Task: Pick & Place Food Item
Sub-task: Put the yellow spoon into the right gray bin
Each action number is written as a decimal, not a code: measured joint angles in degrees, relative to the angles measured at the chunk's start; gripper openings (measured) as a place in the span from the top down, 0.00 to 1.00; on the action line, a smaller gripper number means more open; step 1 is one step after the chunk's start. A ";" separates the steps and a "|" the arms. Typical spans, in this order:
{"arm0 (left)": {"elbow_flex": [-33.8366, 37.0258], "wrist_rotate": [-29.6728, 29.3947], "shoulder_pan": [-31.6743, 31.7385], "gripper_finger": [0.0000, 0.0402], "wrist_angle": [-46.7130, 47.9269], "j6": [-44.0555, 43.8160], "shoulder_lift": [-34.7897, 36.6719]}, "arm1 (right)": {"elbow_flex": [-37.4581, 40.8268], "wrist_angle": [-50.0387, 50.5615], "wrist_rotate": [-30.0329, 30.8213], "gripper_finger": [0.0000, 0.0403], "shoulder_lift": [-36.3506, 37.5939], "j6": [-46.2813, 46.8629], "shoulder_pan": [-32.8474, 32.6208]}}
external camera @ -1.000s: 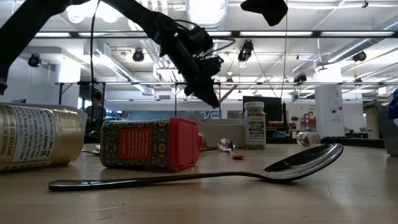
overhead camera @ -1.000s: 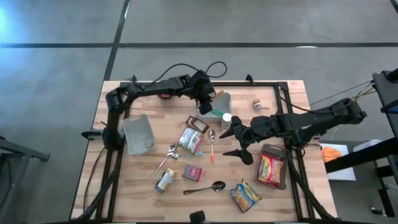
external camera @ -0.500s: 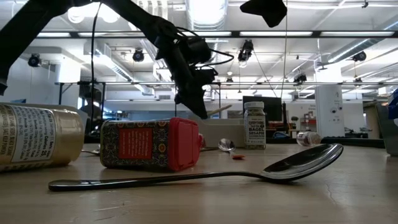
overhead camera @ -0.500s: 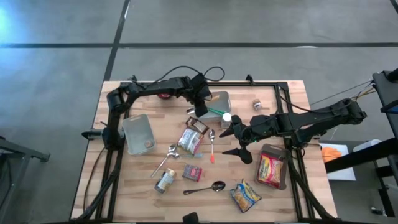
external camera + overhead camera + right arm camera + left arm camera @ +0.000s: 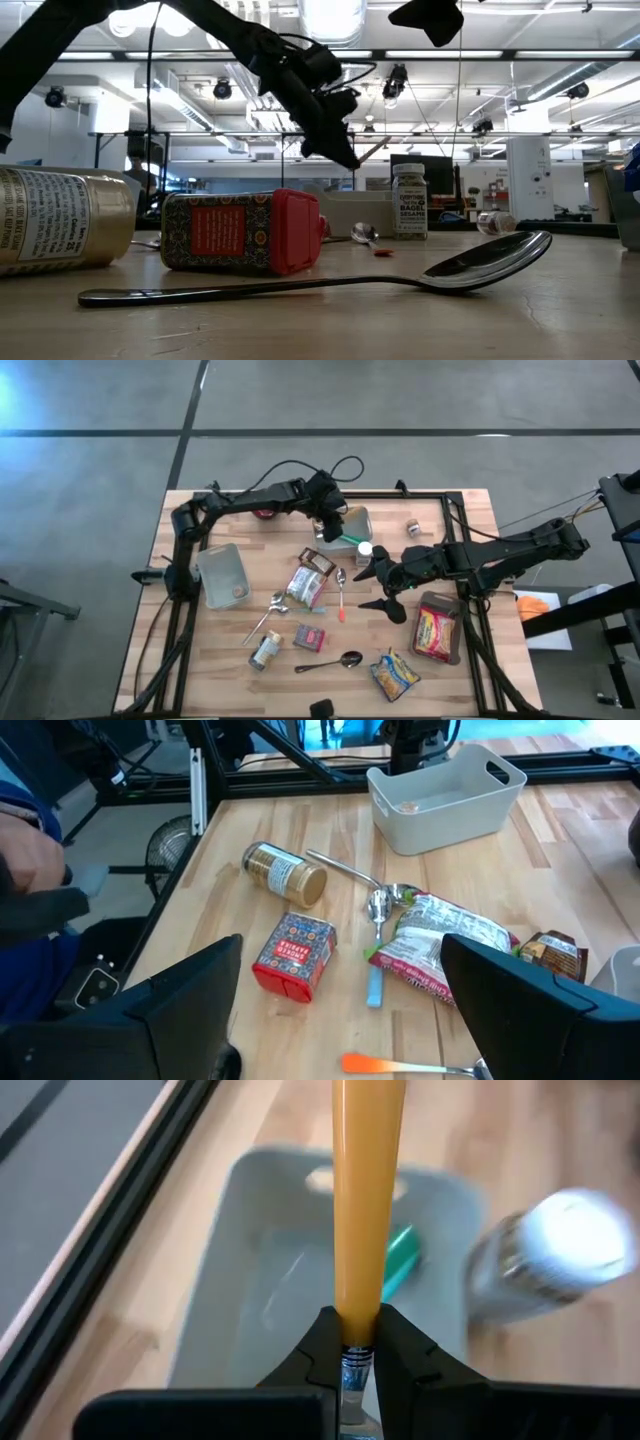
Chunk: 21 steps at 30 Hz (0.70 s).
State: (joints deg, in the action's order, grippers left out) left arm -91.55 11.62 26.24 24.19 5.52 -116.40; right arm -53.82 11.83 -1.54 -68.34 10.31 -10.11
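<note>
My left gripper (image 5: 332,520) hangs over the grey bin (image 5: 356,520) at the table's far middle, shut on an orange-handled utensil (image 5: 366,1200). A green-handled utensil (image 5: 401,1258) lies in that bin. A white-capped bottle (image 5: 364,548) lies beside the bin. Food items lie on the table: a snack bag (image 5: 307,586), a brown packet (image 5: 318,560), a red box (image 5: 310,637), a gold jar (image 5: 265,650) and a noodle bag (image 5: 393,673). My right gripper (image 5: 385,586) stands open above the table's middle right, with nothing between its fingers. My left gripper pinches the utensil between its two fingers at the metal neck (image 5: 355,1358), just where the orange handle begins. The handle sticks out past the fingertips, in line with them, its free end (image 5: 375,148) forward. The fingers slant down over the bin. The utensil is lifted clear.
A second bin (image 5: 222,574) stands at the left, and a third (image 5: 437,628) at the right holds a bag. Spoons (image 5: 340,660) and an orange-tipped utensil (image 5: 341,600) lie among the food. A small spice jar (image 5: 412,528) lies far right.
My left gripper dipped down toward the table's left, then rose again and came back over the grey bin. It stays shut on the orange-handled utensil, which now sticks out about as high as before the dip.
</note>
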 joint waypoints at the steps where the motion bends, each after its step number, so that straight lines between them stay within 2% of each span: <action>1: 0.00 1.41 0.00 0.94 -0.93 -0.30 0.00 | 0.00 -0.02 0.00 0.15 0.00 0.01 0.00; 5: 0.00 4.09 0.00 0.94 -3.46 -2.24 -0.27 | 0.00 -0.01 0.00 0.15 0.00 0.10 0.00; 15: 3.22 4.97 0.10 0.94 -5.56 -4.08 -2.80 | 0.02 -0.02 -0.20 0.15 0.00 0.22 0.00; 21: 3.93 4.92 0.55 0.94 -3.15 -3.56 -2.82 | 0.03 -0.02 -0.20 0.15 0.00 0.20 0.00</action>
State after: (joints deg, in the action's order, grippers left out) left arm -87.61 16.54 26.79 21.04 1.97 -119.22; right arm -53.79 11.81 -1.74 -68.34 10.50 -10.11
